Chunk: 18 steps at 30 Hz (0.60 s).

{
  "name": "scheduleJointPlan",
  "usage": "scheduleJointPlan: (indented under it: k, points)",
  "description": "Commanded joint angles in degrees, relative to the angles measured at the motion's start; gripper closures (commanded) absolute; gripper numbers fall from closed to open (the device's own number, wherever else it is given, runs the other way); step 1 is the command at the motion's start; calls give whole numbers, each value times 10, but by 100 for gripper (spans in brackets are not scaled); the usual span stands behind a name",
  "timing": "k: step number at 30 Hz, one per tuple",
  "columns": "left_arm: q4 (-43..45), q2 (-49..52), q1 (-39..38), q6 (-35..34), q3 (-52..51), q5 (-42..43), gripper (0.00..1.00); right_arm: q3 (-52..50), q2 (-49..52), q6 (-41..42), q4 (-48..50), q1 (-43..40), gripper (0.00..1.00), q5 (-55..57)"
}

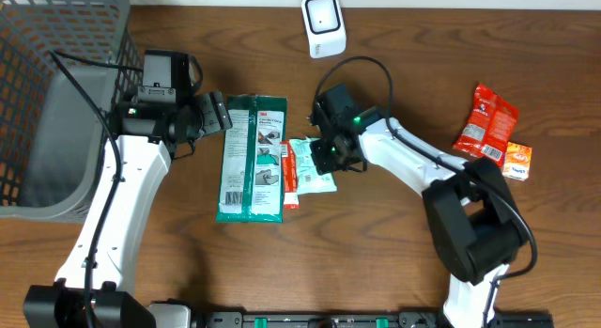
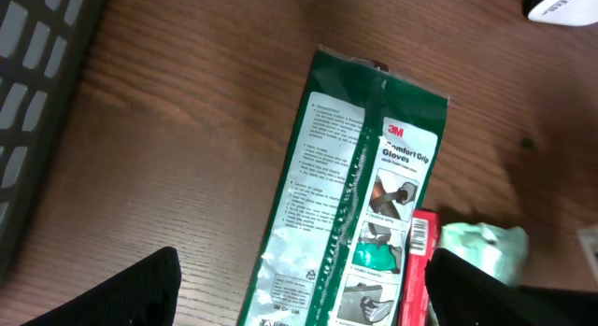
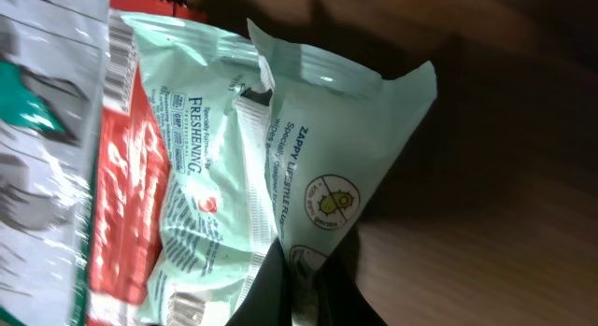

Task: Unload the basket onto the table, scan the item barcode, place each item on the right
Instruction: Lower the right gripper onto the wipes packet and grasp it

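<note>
- The mint wipes packet (image 1: 313,170) lies flat near the middle of the surface (image 1: 394,262). It is just beside a slim red packet (image 1: 289,175), which lies against the big green glove packet (image 1: 252,159).
- The right tool (image 3: 297,289) is clenched on one edge of the mint wipes packet. The wrist view shows the film pinched between its two dark fingers.
- The left tool (image 1: 218,114) is released, with its jaws wide. It hovers at the far end of the green glove packet and holds nothing.
- I judge the packet to be light and soft: a thin, glossy film pouch that bends and can slip. The flat sealed edge looks the safest place to hold, because the puffy middle would deform.
- Its long axis runs roughly from the far side of the surface to the near side. It is nearly parallel to the glove packet, with a small tilt, and a printed face is up.
- I cannot find a barcode on this face, so perhaps it must be turned toward the white scanner (image 1: 322,25) at the far edge.
</note>
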Motion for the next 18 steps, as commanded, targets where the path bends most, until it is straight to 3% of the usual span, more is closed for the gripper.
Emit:
scheduleJointPlan:
  k: [1, 5, 14, 15, 16, 18]
  points:
    - [0, 3, 2, -3, 0, 2, 16, -8, -64, -26, -38, -28, 99, 109]
    - [0, 3, 2, -3, 0, 2, 16, -8, -79, -31, -78, -47, 99, 189]
    - [0, 3, 2, -3, 0, 2, 16, -43, -74, -28, -40, -61, 99, 194]
    - [0, 3, 2, -3, 0, 2, 16, -49, -74, -28, -30, -61, 93, 194]
    - [0, 3, 2, -3, 0, 2, 16, -57, -74, -28, -17, -61, 74, 192]
    - [0, 3, 2, -3, 0, 2, 16, -67, -74, -28, -8, -61, 59, 186]
